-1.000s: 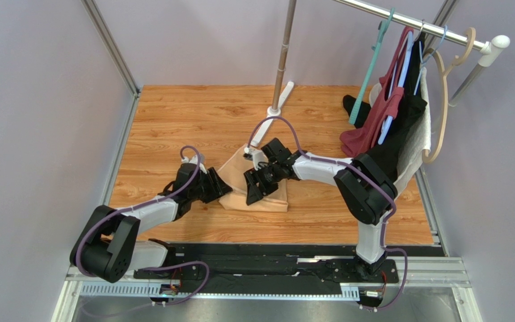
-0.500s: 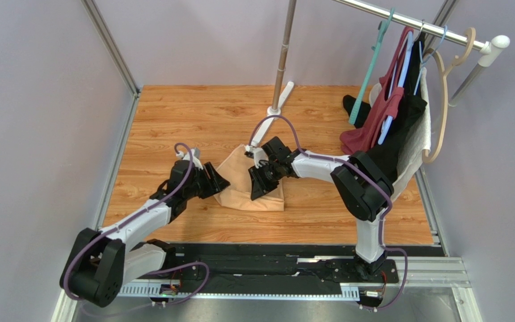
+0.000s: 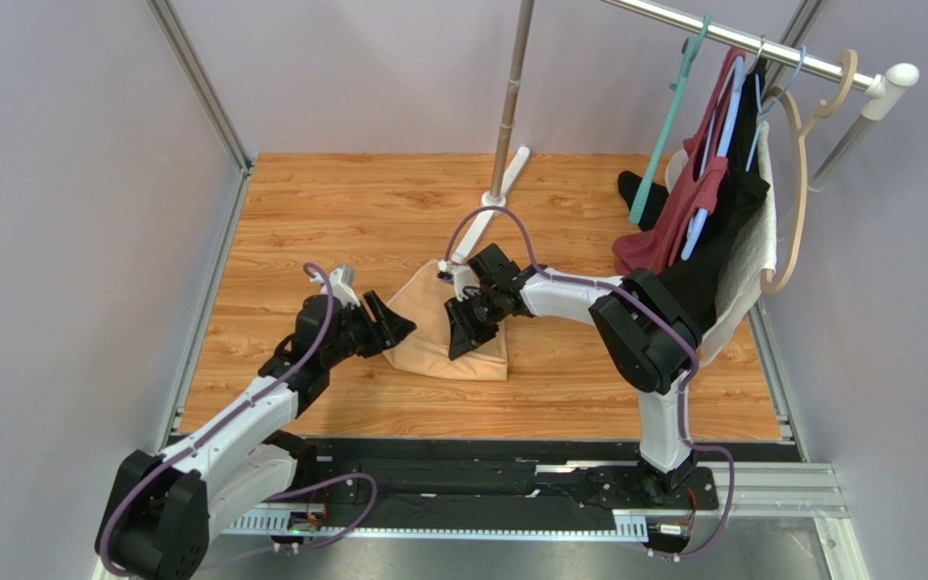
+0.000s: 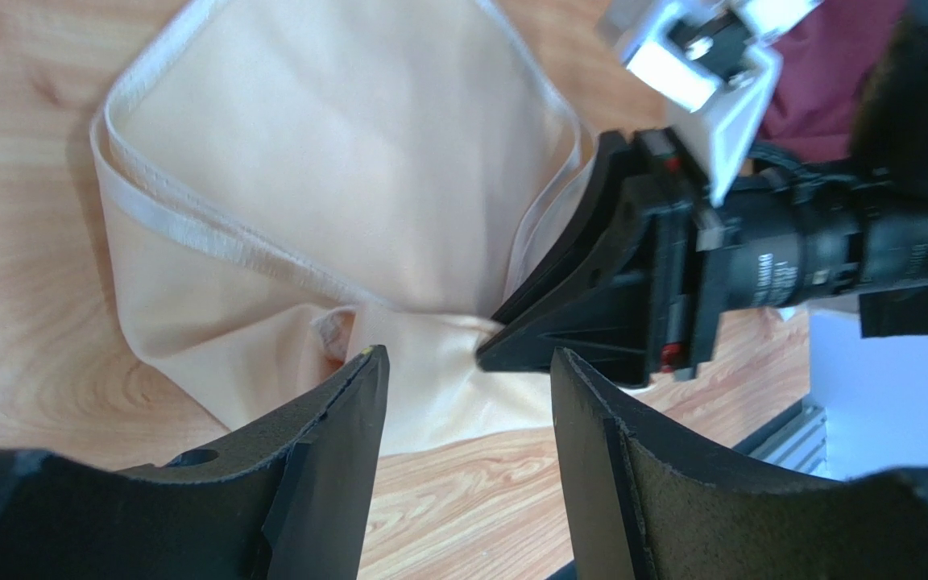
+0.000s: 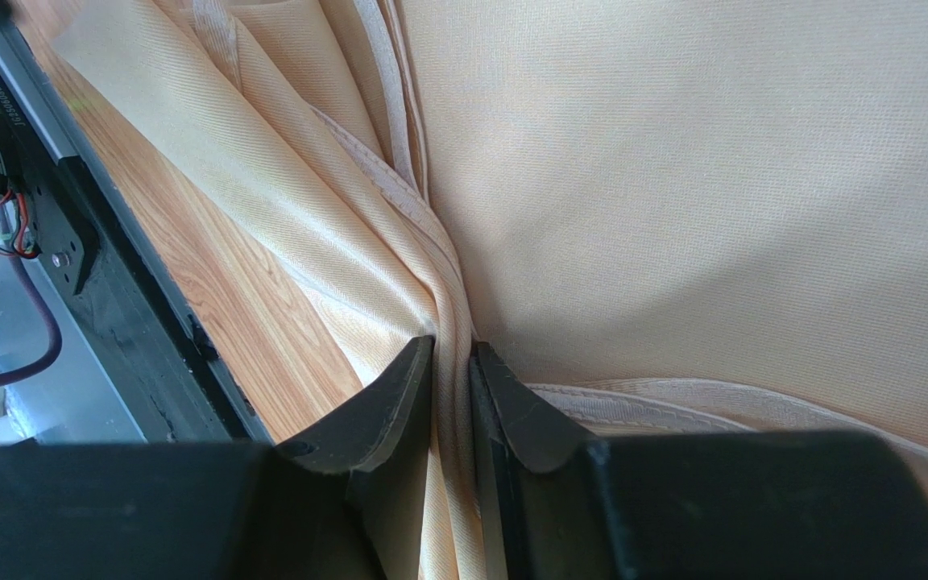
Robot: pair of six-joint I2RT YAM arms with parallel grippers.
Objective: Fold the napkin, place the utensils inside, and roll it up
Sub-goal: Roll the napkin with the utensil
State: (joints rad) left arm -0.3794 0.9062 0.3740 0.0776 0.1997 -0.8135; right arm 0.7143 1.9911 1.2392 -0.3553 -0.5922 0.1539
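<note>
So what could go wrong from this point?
The right gripper pinches several bunched layers of the napkin, so pulling may drag the whole cloth and spoil the fold. The left gripper is open, holding nothing, so the napkin may slide on the table.

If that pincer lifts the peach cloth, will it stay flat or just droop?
Probably droop: the napkin bunches into soft pleats where the right gripper pinches it. Likely light, since it looks thin. Its loose layers would probably shift apart when pulled.
</note>
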